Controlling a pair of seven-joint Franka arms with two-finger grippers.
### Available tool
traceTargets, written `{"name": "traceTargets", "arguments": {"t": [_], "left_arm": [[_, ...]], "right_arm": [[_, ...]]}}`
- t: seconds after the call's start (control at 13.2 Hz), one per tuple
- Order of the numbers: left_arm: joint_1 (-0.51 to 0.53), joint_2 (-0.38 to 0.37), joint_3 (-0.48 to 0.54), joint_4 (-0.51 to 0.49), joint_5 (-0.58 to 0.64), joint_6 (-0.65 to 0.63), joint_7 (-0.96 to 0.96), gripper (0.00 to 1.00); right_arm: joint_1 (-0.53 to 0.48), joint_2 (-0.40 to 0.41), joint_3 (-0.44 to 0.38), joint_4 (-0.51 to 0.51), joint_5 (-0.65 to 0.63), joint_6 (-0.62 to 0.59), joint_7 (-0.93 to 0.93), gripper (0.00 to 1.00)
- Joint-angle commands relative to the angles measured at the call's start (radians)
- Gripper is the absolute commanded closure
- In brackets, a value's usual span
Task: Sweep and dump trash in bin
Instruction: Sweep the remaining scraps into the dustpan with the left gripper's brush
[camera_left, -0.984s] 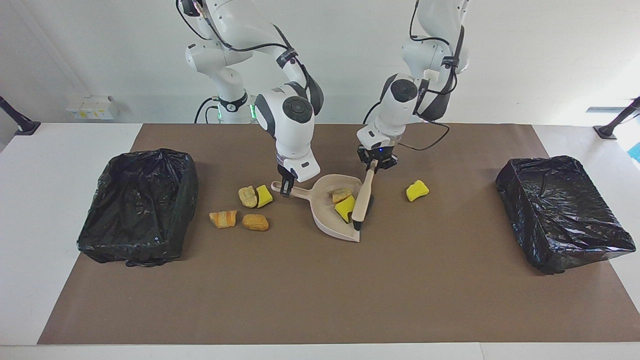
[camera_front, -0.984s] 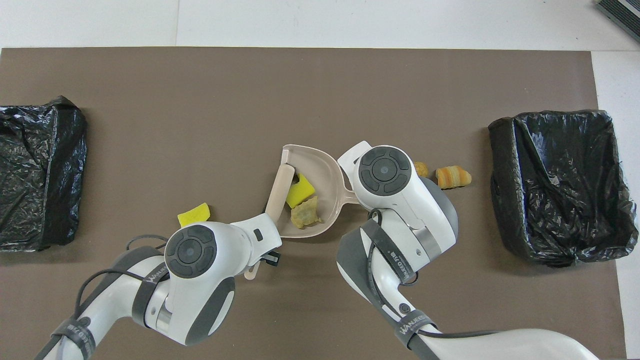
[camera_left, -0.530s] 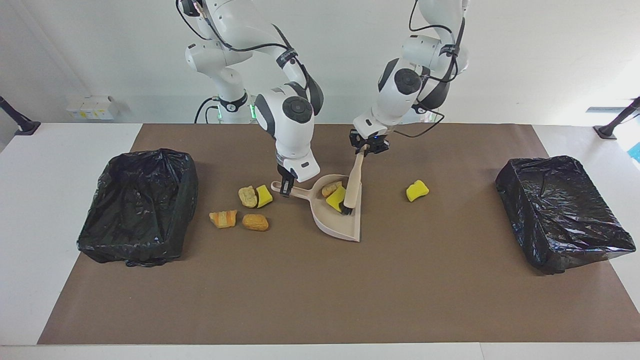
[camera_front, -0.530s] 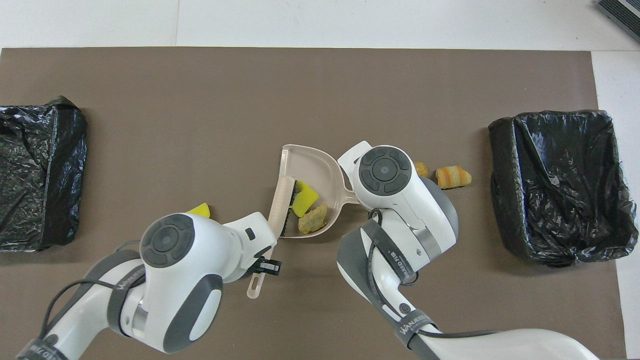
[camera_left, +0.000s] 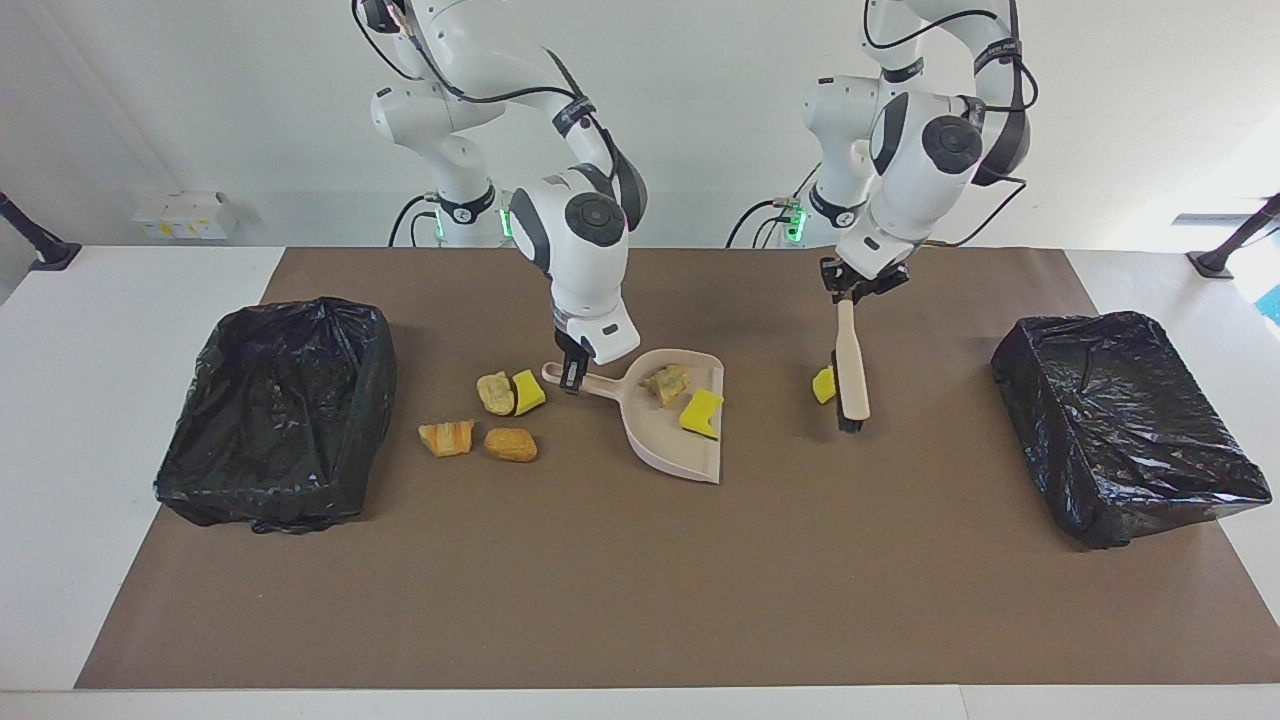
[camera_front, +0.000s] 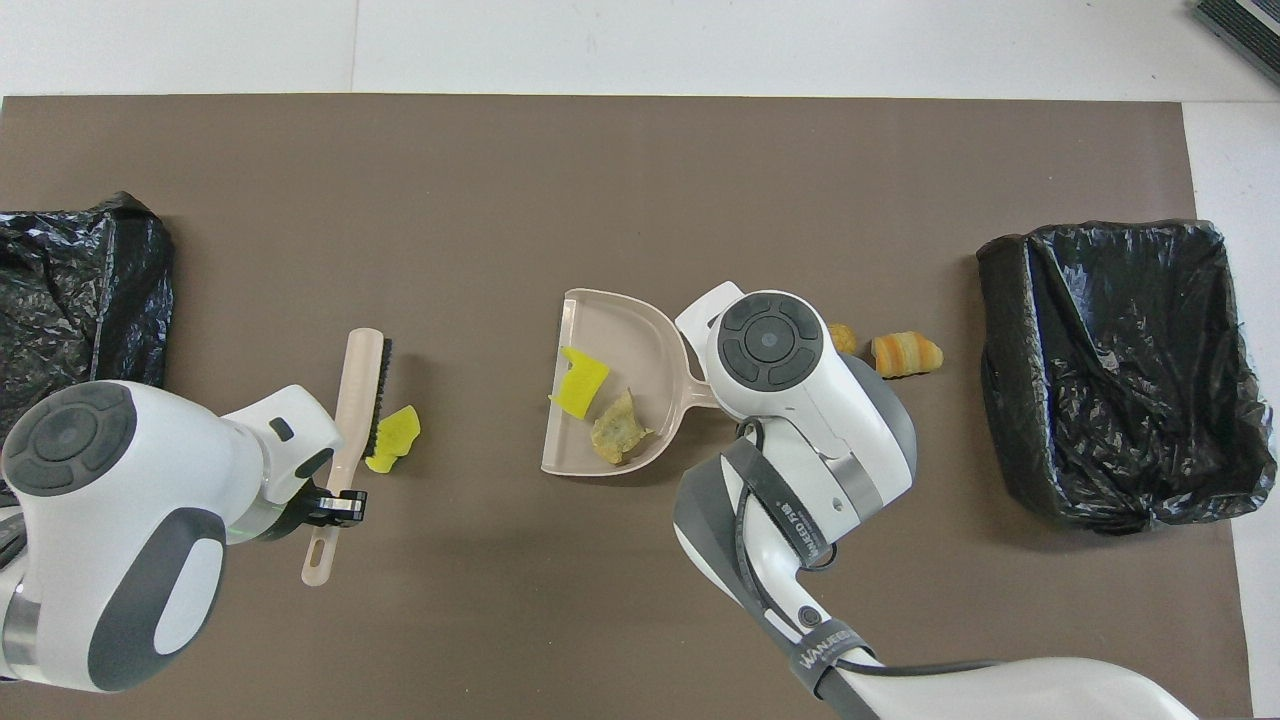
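In the dustpan (camera_left: 660, 440), yellow sponge chunk (camera_left: 700, 412), tan crumpled lump (camera_left: 665, 382)

My two Franka arms (camera_left: 590, 230): glossy white shells, dark grey joint sleeves, round grey caps with crossed grooves. Black cables loop along links, strapped by lettered black bands. Green lights glow at bases (camera_left: 797, 218). Small black two-finger grippers tip white wrists (camera_left: 572, 372).

Open mat (camera_left: 620, 580) between two bins (camera_left: 275, 410) (camera_left: 1125, 420); dustpan (camera_left: 670, 440) midway
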Motion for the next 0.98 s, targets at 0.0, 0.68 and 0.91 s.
{"name": "traceTargets", "arguments": {"t": [0.0, 0.68, 0.91], "left_arm": [[0.094, -0.089, -0.018, -0.1, 0.043, 0.019, -0.034, 1.0], [-0.186, 0.019, -0.022, -0.197, 0.02, 0.272, -0.392, 1.0], [-0.263, 0.154, -0.024, -0.11, -0.041, 0.363, -0.411, 1.0]], "right_arm": [[-0.009, -0.004, 0.005, -0.01, -0.025, 0.032, 0.02, 1.0], [-0.01, -0.004, 0.005, -0.012, -0.025, 0.032, 0.011, 1.0], [-0.012, -0.004, 0.005, -0.012, -0.025, 0.032, 0.01, 1.0]]}}
